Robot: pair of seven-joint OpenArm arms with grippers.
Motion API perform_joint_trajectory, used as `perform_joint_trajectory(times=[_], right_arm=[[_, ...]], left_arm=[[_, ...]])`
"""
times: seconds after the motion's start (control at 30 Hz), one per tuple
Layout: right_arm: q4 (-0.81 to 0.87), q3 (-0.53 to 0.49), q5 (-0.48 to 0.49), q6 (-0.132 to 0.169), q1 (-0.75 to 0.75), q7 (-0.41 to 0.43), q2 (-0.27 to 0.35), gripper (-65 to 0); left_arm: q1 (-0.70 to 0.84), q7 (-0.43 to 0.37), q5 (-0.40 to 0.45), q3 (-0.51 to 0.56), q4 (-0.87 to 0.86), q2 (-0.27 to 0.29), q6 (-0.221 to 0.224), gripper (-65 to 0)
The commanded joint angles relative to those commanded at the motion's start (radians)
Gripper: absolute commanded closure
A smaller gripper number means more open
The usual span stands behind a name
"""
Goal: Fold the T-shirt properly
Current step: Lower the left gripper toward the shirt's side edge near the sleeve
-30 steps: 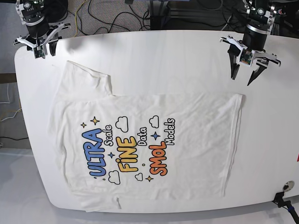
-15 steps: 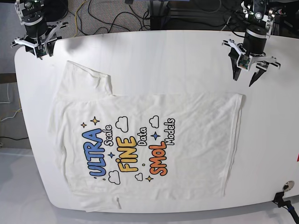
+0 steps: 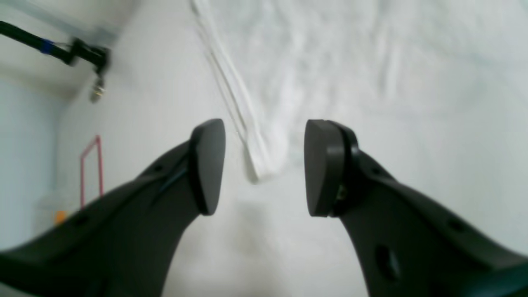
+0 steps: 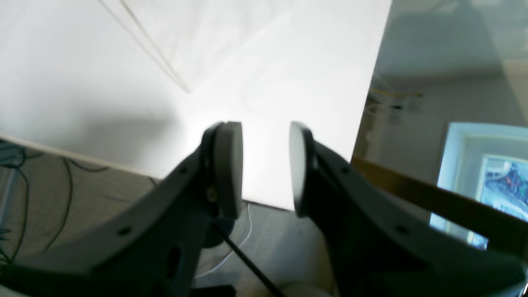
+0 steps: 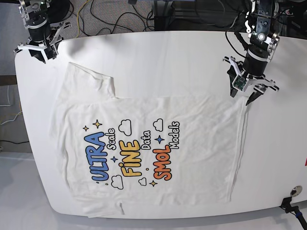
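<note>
The white T-shirt (image 5: 144, 148) lies flat, print side up, on the white table (image 5: 168, 52), with "ULTRA FINE SMOL" in blue, yellow and orange. My left gripper (image 5: 241, 97) is open and hangs just above the shirt's far right hem corner. In the left wrist view that corner (image 3: 260, 165) shows between the open fingers of the left gripper (image 3: 264, 167). My right gripper (image 5: 37, 56) is open over the table's far left corner, apart from the shirt's sleeve (image 5: 91, 79). In the right wrist view the right gripper (image 4: 264, 169) is empty above the table edge, with the shirt's hem (image 4: 144, 45) farther off.
Cables (image 5: 110, 19) lie on the floor behind the table. A black clamp (image 5: 290, 203) sits at the table's near right corner. The table's left edge (image 5: 19, 96) runs close to the shirt's side.
My left gripper has moved down and a little left, from behind the shirt to right over its far right hem corner. My right gripper has shifted slightly and stays at the far left corner.
</note>
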Motion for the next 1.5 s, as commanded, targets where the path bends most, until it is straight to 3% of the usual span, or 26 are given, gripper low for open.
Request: perform_joint_trajectory(times=[0.47, 0.8, 1.2, 1.5], right_arm=[[-0.001, 0.002, 0.014, 0.003, 0.011, 0.006, 0.006, -18.6], [0.003, 0.004, 0.028, 0.004, 0.032, -0.070, 0.007, -18.6], [0.002, 0.002, 0.034, 0.002, 0.040, -0.061, 0.005, -18.7], [-0.044, 0.001, 0.021, -0.007, 0.074, -0.090, 0.006, -18.5]], left_arm=[[-0.057, 0.032, -0.001, 0.001, -0.014, -0.008, 0.000, -30.2], [-0.106, 0.069, 0.003, 0.003, -0.063, -0.018, 0.001, -31.3], [-0.133, 0.051, 0.007, 0.010, -0.183, -0.019, 0.002, -32.5], [-0.133, 0.062, 0.010, 0.002, -0.170, -0.020, 0.003, -32.2]])
